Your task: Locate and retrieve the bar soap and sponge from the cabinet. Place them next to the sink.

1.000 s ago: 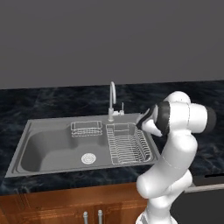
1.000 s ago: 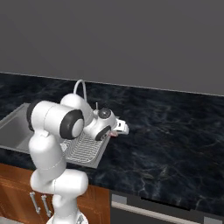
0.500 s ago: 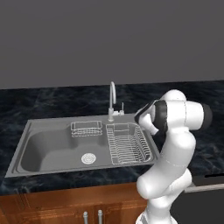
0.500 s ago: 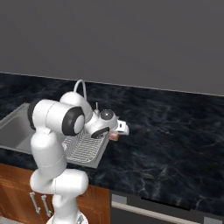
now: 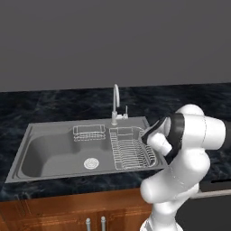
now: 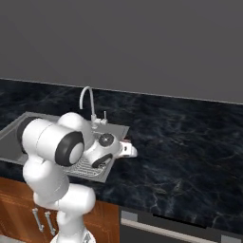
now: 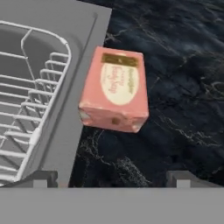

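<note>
The bar soap (image 7: 116,89), a pink block with a cream oval label, lies flat on the dark marble counter, touching the right rim of the sink (image 7: 74,131). My gripper (image 7: 113,178) hovers just above it, open, with nothing between its fingertips (image 7: 41,177). From the right base view the gripper (image 6: 129,150) points down beside the sink's right edge (image 6: 116,156). The steel sink (image 5: 67,127) has a slim chrome faucet (image 5: 115,101) behind it. The sponge is out of view.
A wire dish rack (image 5: 131,149) fills the sink's right part, and a small wire basket (image 5: 88,131) hangs at its back. Dark counter (image 6: 190,156) stretches to the right. Wooden lower units with short handles (image 5: 94,223) stand below.
The jaws have opened and let go of the bar soap, which now rests on the counter by the sink. The arm has clearly moved.
</note>
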Controlling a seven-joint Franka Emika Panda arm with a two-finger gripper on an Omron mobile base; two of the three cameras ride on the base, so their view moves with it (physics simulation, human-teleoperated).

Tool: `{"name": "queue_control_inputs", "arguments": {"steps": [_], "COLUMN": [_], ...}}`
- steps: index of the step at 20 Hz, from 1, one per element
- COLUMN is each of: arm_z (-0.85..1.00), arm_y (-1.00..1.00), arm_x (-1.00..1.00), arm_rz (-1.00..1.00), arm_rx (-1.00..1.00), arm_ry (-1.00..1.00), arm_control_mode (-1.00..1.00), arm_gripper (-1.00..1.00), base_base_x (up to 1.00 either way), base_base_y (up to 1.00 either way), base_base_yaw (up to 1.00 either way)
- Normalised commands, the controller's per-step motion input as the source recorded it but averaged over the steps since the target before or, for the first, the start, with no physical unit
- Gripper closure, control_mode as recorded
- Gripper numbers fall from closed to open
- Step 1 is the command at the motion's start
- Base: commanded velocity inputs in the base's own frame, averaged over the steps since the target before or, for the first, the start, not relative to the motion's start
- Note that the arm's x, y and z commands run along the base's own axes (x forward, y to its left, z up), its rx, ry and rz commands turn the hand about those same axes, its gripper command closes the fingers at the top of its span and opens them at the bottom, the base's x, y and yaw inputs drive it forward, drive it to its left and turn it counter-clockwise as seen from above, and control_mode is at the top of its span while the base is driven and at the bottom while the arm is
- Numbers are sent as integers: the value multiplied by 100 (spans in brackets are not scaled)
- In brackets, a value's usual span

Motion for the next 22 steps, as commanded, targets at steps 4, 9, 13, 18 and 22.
{"name": "queue_control_inputs", "arguments": {"steps": [4,9,13,18,22], "arm_z": [100,100,98,88,66], "arm_y": [8,5,7,18,21], "arm_x": [-23,-18,-12,-23,-34], "arm_rz": [-5,-5,-4,0,0], "arm_rx": [6,11,12,5,5], "arm_ry": [0,-3,0,14,19], "arm_control_mode": [-100,-100,-100,-100,-100], "arm_gripper": [-100,-100,-100,-100,-100], "base_base_x": [0,0,0,0,0], "base_base_y": [0,0,0,0,0], "base_base_yaw": [0,0,0,0,0]}}
